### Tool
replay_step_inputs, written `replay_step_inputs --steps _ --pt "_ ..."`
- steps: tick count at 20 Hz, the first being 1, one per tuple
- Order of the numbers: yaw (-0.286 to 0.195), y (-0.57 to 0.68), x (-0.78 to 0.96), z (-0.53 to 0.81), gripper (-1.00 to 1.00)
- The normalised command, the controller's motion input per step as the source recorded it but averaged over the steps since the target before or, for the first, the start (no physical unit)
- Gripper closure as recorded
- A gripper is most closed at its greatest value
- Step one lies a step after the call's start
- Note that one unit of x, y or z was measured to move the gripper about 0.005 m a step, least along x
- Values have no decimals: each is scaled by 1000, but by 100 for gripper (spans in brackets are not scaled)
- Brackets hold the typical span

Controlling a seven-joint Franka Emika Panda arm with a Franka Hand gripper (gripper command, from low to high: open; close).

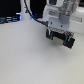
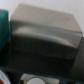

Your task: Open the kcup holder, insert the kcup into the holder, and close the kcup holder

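In the exterior view my gripper (image 1: 59,38) hangs at upper right over the bare pale tabletop, jaw gap hidden so I cannot tell its width, no kcup visible, so I risk bumping the tabletop blindly.

Pale tabletop (image 1: 25,55) under gripper

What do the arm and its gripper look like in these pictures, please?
In the exterior view the arm is white with rounded casings. A black cable curves along beside it. The gripper below is a black, boxy block hanging under the white wrist. The picture is too blurred to make out markings. The wrist view shows the gripper's teal finger pad at the left edge.
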Motion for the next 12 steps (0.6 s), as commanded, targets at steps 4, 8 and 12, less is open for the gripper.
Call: replay_step_inputs --steps 4,8,12 --pt "140 424 -427 -1 -100" --pt "141 424 -448 2 -100" --pt "153 393 -514 2 -100"
